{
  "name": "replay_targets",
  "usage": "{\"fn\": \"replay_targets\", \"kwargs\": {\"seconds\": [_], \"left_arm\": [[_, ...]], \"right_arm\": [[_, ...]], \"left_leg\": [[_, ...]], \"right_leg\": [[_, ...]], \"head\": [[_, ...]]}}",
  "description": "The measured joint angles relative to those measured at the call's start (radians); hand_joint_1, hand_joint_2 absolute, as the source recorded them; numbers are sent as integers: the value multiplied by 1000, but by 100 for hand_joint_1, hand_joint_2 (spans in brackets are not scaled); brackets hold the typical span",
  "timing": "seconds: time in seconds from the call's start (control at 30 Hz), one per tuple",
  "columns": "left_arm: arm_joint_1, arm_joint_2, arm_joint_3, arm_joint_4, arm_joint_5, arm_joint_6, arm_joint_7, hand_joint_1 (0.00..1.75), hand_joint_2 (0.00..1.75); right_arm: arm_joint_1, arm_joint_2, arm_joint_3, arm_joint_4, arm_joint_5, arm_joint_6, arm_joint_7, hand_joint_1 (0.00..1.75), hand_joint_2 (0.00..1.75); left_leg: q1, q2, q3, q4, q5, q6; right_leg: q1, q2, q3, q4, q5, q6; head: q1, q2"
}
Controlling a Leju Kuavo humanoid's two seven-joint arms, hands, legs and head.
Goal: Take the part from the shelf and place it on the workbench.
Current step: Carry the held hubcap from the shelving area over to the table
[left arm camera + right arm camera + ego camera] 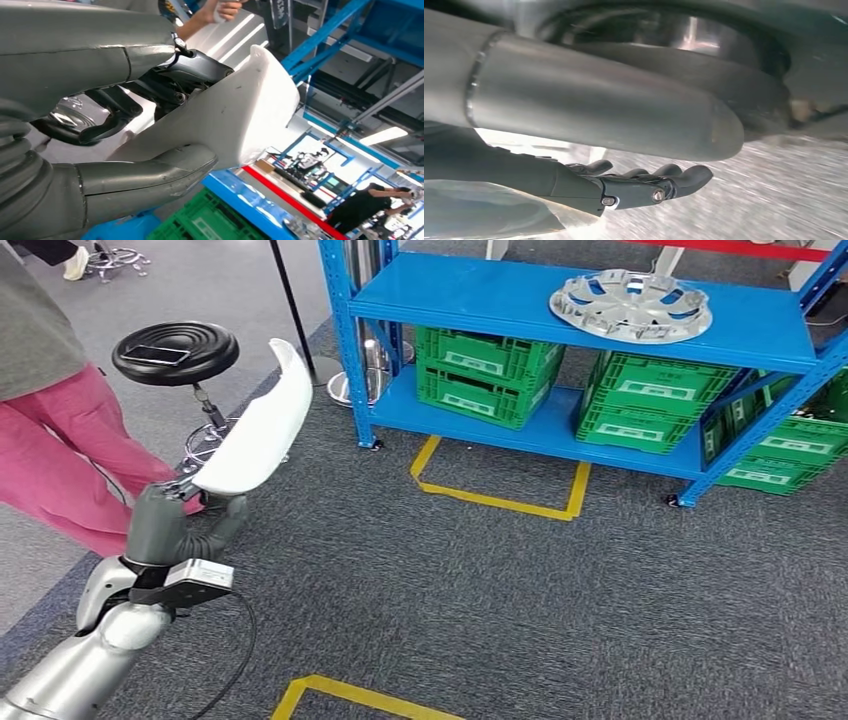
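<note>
Nearby, stool — L hand fingers hold white part; R hand prob. empty.

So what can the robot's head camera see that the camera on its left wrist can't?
Head view alone: a black stool and yellow tape lines on the carpet. Left wrist view alone: a person in black far off. Both: the left hand holding the white part, the silver wheel cover lying on the blue shelf's top board, a red strip, and green crates.
</note>
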Motion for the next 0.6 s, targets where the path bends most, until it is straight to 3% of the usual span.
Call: {"fn": "replay_targets", "kwargs": {"seconds": [0.07, 0.1, 0.47, 0.6], "left_arm": [[-17, -2, -11, 6, 3, -3, 0, 175, 175], [-25, -2, -15, 9, 4, -5, 0, 175, 175], [-39, -3, -22, 15, 5, -7, 0, 175, 175], [-62, -4, -46, 35, 9, -14, 5, 175, 175]], "right_arm": [[-1, -2, -7, 2, -14, 18, 49, 0, 0], [-2, -3, -10, 3, -18, 25, 64, 0, 0], [-4, -3, -12, 5, -23, 33, 85, 0, 0], [-2, -3, -19, 7, -26, 33, 115, 0, 0]], "left_leg": [[-3, -2, -11, 11, 4, -7], [-5, -3, -17, 15, 6, -11], [-7, -4, -28, 19, 13, -18], [-7, -4, -33, 16, 26, 16]], "right_leg": [[-2, 4, 64, -125, 35, -3], [-2, 6, 78, -154, 37, -5], [-1, 9, 76, -161, 35, -13], [2, 10, 69, -163, 47, -23]], "head": [[0, 0], [-1, 0], [-3, 0], [-2, 0]]}}
